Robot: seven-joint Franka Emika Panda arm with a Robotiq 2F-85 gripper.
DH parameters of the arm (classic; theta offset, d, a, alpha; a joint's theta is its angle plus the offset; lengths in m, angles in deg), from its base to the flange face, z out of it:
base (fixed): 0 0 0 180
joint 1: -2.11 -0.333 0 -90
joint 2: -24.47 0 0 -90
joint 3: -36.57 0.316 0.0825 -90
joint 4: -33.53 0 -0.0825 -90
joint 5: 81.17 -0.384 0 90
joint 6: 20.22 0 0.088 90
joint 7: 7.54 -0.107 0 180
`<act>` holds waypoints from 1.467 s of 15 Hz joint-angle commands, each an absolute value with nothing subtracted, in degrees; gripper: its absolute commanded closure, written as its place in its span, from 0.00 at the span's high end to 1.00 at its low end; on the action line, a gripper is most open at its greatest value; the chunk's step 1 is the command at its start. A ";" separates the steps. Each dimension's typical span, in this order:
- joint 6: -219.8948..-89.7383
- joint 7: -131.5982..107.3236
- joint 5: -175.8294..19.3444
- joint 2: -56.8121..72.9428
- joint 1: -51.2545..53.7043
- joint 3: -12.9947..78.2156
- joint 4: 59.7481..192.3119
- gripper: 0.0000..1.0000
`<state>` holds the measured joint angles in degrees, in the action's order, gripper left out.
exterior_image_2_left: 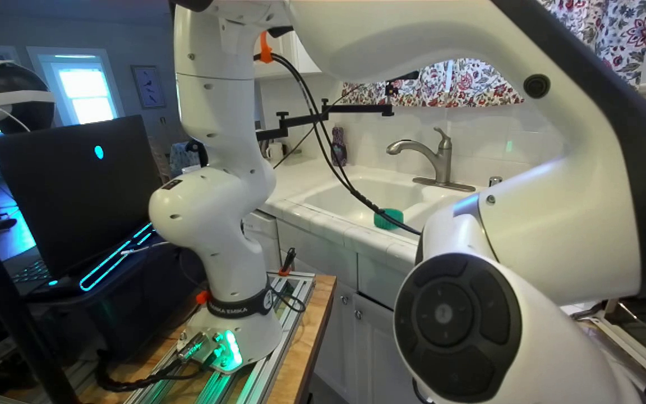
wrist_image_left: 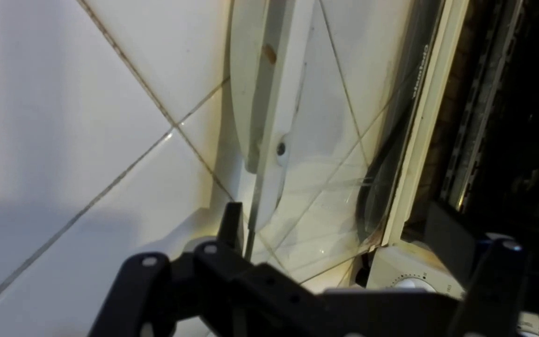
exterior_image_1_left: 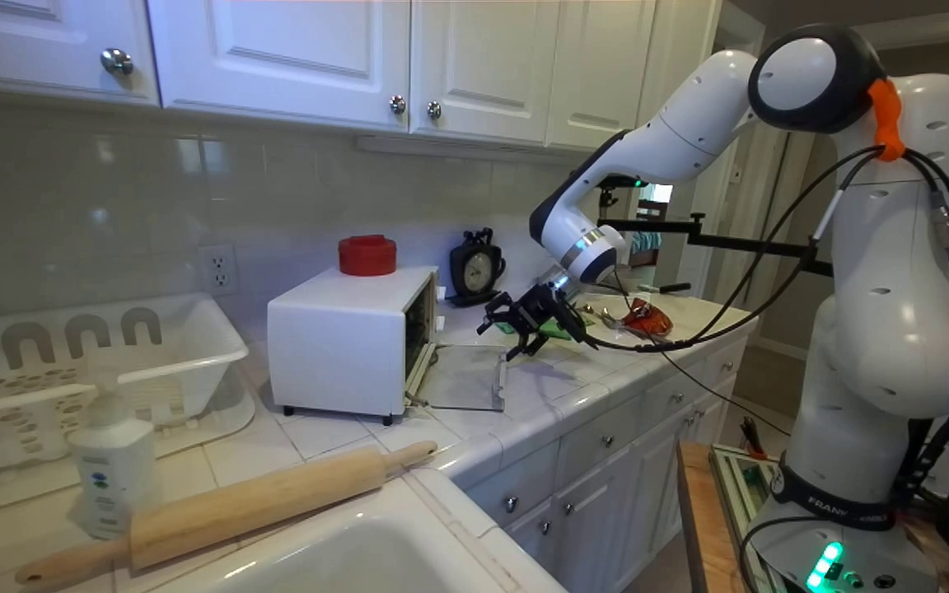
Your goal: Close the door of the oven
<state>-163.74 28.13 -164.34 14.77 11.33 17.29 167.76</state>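
The small white oven [exterior_image_1_left: 334, 354] stands on the tiled counter with its dark interior exposed. Its door [exterior_image_1_left: 466, 380] is folded down, a glass panel lying about level just above the counter. In the wrist view the door's pale handle edge [wrist_image_left: 276, 140] runs beside the glass, and the oven's pale frame [wrist_image_left: 421, 121] and dark interior are at right. My gripper [exterior_image_1_left: 496, 344] is open and empty at the door's outer edge. In the wrist view the gripper [wrist_image_left: 337, 208] has one finger just outside the handle edge and the other in front of the oven opening. Contact cannot be told.
A red round container [exterior_image_1_left: 367, 255] sits on the oven. A black dial clock or scale [exterior_image_1_left: 475, 268] stands behind. A white dish rack [exterior_image_1_left: 186, 354], a soap bottle [exterior_image_1_left: 112, 469] and a rolling pin [exterior_image_1_left: 268, 506] lie near the sink [exterior_image_1_left: 343, 552]. A red packet [exterior_image_1_left: 647, 317] lies behind the gripper.
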 commanded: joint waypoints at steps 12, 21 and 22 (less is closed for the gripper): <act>-160.60 32.36 -165.77 20.27 14.99 20.88 169.85 1.00; -162.26 31.61 -165.51 26.61 14.74 21.89 171.23 1.00; -162.11 31.64 -165.51 27.09 14.76 21.96 171.38 1.00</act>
